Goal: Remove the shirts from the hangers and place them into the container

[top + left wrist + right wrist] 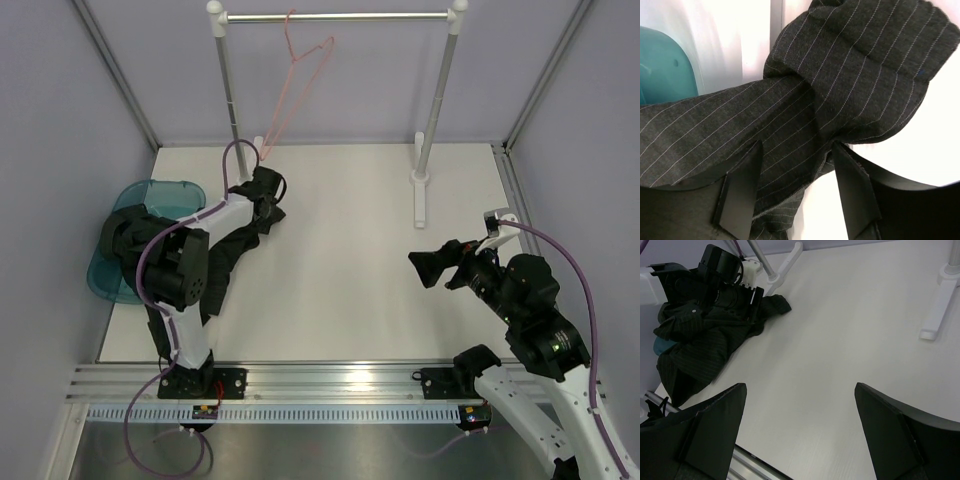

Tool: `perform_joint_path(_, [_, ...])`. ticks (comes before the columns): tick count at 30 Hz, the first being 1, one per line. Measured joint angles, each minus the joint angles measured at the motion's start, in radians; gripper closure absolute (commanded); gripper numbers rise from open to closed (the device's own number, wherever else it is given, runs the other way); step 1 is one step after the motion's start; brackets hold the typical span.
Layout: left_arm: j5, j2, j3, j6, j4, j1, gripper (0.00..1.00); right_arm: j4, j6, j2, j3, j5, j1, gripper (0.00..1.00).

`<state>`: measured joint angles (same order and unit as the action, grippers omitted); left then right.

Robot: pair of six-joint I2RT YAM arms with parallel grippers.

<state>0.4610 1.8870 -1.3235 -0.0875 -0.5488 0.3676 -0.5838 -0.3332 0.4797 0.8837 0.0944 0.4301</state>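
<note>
While the right gripper (pixel 800 390) hovers over the white table (pixel 350 250) with jaws spread wide and empty, the left gripper (pixel 797 147) has its jaws part-way apart around a bunched fold of the black pinstriped shirt (pixel 840 75); whether they pinch it I cannot tell. The shirt trails from the teal container (pixel 165 190) at the table's left edge onto the tabletop. Beyond, the pink hanger (pixel 287 92) hangs tilted from the metal rail (pixel 340 16).
</note>
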Motion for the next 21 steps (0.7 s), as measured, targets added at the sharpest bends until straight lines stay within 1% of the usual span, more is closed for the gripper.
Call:
perform_joint_path(2, [0.002, 0.009, 0.0, 0.0, 0.0, 0.0, 0.45, -0.005, 0.0, 0.0, 0.0, -0.003, 0.0, 0.01])
perform_joint_path(3, [0.0, 0.009, 0.0, 0.0, 0.0, 0.0, 0.45, -0.006, 0.0, 0.0, -0.001, -0.004, 0.0, 0.01])
perform_joint_path(11, [-0.035, 0.009, 0.024, -0.016, 0.014, 0.0, 0.46, -0.007, 0.0, 0.003, -0.008, -0.004, 0.0, 0.01])
perform_joint_path(14, [-0.037, 0.01, 0.041, -0.021, 0.016, 0.0, 0.5, -0.007, 0.0, 0.005, -0.011, -0.004, 0.0, 0.0])
perform_joint_path(18, [-0.033, 0.016, 0.042, -0.034, 0.017, 0.0, 0.67, -0.007, 0.0, 0.006, -0.014, -0.004, 0.0, 0.0])
perform_joint_path(19, [-0.03, 0.016, 0.042, -0.039, 0.018, 0.0, 0.78, -0.007, 0.0, 0.006, -0.014, -0.004, 0.0, 0.0])
perform_joint_path(21, [-0.019, 0.017, 0.042, -0.047, 0.018, 0.0, 0.9, -0.007, 0.0, 0.005, -0.015, -0.004, 0.0, 0.0])
